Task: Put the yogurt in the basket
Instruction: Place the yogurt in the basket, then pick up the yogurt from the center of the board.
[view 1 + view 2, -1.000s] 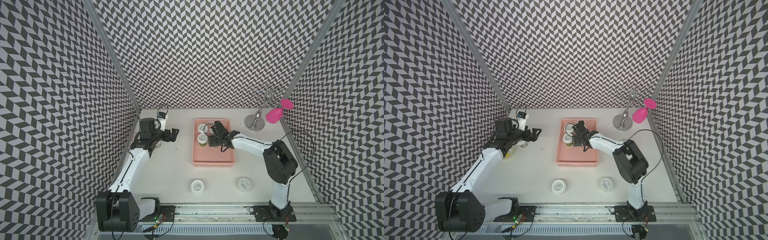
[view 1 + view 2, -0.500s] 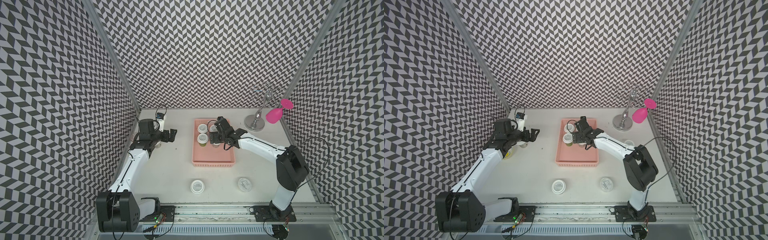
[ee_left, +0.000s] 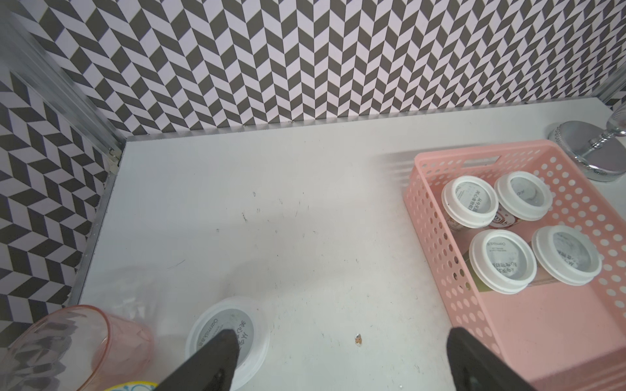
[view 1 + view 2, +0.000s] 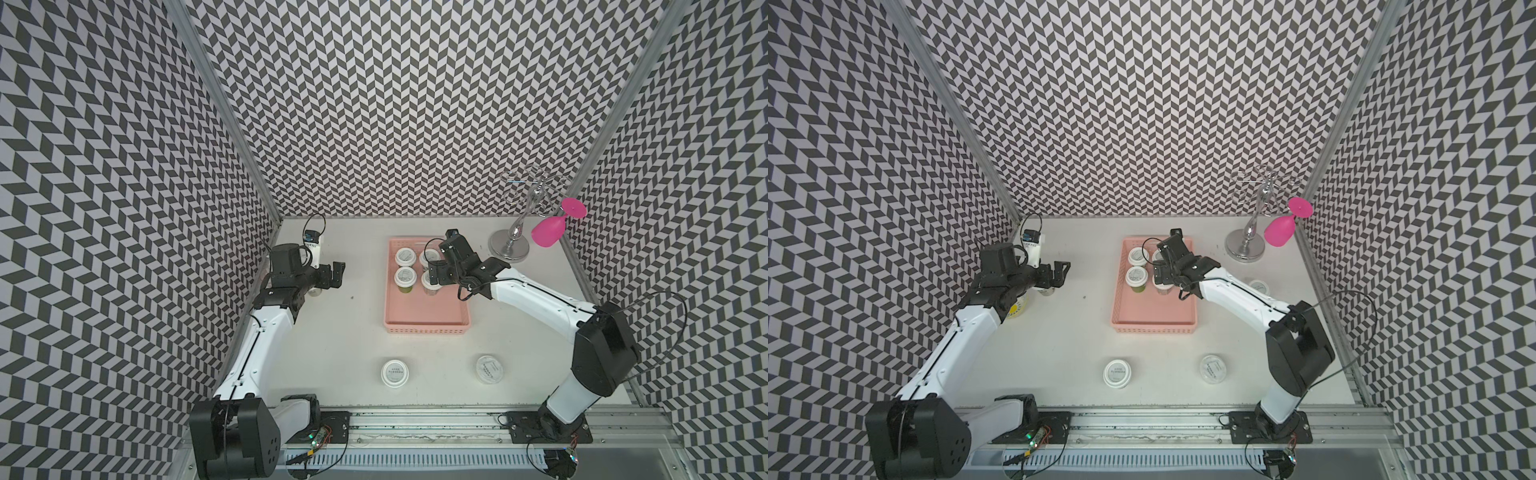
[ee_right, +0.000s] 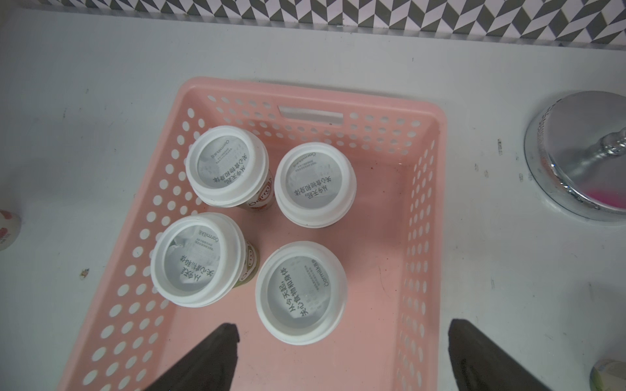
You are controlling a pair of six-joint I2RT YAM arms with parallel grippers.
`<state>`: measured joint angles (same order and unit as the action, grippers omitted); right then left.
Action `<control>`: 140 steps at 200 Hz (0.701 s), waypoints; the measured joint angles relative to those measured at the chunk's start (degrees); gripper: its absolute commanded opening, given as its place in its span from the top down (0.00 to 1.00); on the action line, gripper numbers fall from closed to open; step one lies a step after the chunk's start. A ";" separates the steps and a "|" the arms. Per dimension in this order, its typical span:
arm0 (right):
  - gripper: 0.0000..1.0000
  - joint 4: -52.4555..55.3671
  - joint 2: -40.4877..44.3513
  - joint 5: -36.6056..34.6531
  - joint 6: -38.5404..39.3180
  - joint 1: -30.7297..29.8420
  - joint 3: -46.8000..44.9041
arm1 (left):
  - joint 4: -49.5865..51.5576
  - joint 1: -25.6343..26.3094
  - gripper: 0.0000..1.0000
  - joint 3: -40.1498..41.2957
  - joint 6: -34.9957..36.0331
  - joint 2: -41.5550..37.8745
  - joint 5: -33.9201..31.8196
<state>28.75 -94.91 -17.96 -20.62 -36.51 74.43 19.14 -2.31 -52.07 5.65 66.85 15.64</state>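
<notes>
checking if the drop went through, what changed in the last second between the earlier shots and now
The right claw finished opening, freeing the fourth yogurt cup, now standing in the basket, and that arm's elbow swung outward. The other three basket cups, the two cups in front of the basket and the open left claw stayed about put.

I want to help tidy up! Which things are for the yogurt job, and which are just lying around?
For the job: yogurts, basket.
Just lying about: wine glass, stand, tumbler.
</notes>
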 measured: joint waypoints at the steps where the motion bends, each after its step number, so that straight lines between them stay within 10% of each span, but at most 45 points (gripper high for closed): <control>1: 0.00 -0.02 0.17 -0.09 0.04 0.09 -0.15 | 0.00 0.00 0.00 0.02 0.04 0.00 -0.02; 140: 0.01 -3.74 15.37 -1.77 2.21 10.19 -15.96 | 2.01 -2.75 0.00 1.73 1.22 5.64 -8.46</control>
<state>25.02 -79.55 -19.73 -18.41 -26.33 58.48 21.15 -5.06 -50.35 6.87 72.49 7.18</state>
